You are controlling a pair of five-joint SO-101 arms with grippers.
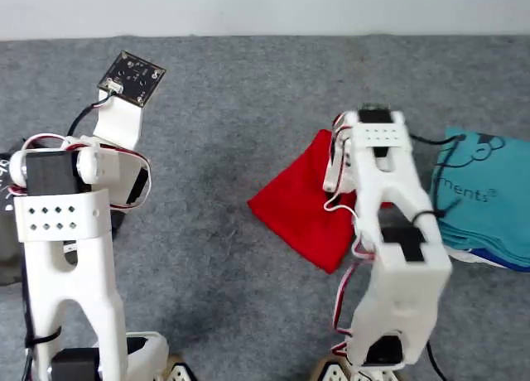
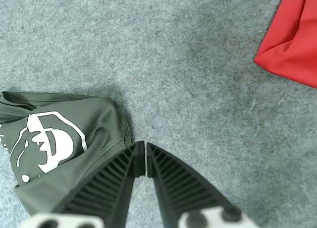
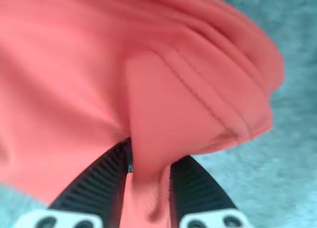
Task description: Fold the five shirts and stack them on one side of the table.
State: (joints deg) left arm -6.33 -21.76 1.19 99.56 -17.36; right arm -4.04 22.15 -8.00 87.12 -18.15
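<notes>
cut-off lettering on the teal shirt (image 1: 489, 211), a white emblem on the olive shirt (image 2: 99, 139).

Mid tabletop (image 1: 224, 108): loose shirt (image 1: 298, 207). Right of it, at the edge: folded shirt stack (image 1: 489, 199). Left edge: lone shirt (image 2: 94, 134).

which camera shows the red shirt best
The high view: the red shirt lies there almost whole, with one side hidden behind the right arm. The right wrist view gives a close fold pinched in the right pincer; the left wrist view catches one corner.
</notes>
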